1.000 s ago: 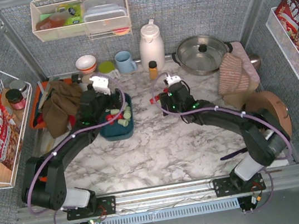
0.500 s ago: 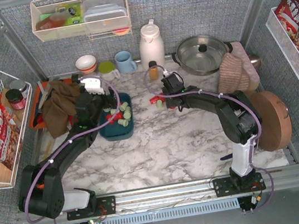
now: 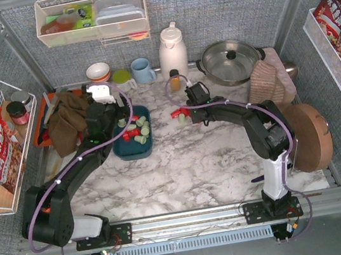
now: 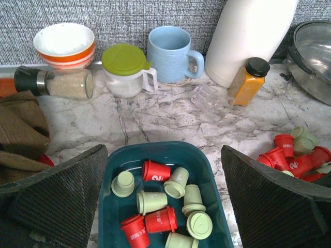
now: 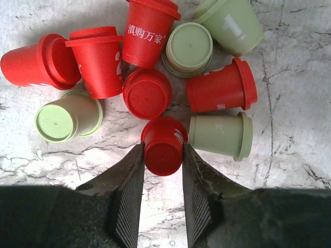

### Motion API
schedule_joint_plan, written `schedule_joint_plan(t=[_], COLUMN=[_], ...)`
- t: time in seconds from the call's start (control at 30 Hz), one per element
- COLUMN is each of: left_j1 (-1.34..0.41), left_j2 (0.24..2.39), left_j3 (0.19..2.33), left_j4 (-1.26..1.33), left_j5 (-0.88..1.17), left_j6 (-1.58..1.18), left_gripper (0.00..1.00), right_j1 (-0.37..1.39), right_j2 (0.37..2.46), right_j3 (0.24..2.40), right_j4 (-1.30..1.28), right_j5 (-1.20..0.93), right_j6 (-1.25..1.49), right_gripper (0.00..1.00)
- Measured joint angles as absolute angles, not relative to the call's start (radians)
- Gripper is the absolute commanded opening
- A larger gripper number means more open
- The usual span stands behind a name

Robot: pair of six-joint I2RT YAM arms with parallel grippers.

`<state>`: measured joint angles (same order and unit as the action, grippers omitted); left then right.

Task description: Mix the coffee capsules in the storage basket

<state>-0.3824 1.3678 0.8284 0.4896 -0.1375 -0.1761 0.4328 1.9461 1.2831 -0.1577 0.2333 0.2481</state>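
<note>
On the marble table (image 3: 182, 164) the storage basket (image 3: 132, 148) lies under the left tool (image 4: 163, 151), whose fingers stand spread wide and hold nothing. The left wrist view counts what the top view leaves too small to tell. Three red and six green coffee capsules (image 4: 192, 199) show inside the basket, whose near end is cut off by the frame. Just right of the basket a loose pile (image 3: 181, 114) lies on the table. From above it is a few specks, but the right wrist view gives six red and four green. There the right tool (image 5: 163, 151) pinches one red capsule (image 5: 164, 139) at the pile's near edge, a finger against each side. Beyond the basket stand one amber bottle (image 4: 248, 82), one blue mug (image 4: 170, 46), one green-lidded jug (image 4: 126, 70) and one striped bowl (image 4: 64, 44).
</note>
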Motion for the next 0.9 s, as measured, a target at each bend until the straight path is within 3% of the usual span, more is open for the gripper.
schedule_joint_plan(t=[0.2,0.53,0.9], left_j1=[-0.382,-0.383,-0.405], left_j2=[1.378,1.383,1.424], left_j3=[0.813,0.805,0.767], left_j4=[0.488,0.500,0.582], left_j5=[-0.139,-0.070,0.111], left_j6=[-0.202,-0.209,-0.211], left_gripper=[0.99,0.99,0.99], right_j1=[0.432,0.432,0.502], right_j2=[1.909,1.745,1.414], right_j3=[1.265,1.186,0.850], right_j4=[-0.158,-0.146,0.049], right_j5=[0.228,0.191,-0.019], right_j6=[0.247,0.256,0.274], right_gripper=[0.19,0.18,0.18])
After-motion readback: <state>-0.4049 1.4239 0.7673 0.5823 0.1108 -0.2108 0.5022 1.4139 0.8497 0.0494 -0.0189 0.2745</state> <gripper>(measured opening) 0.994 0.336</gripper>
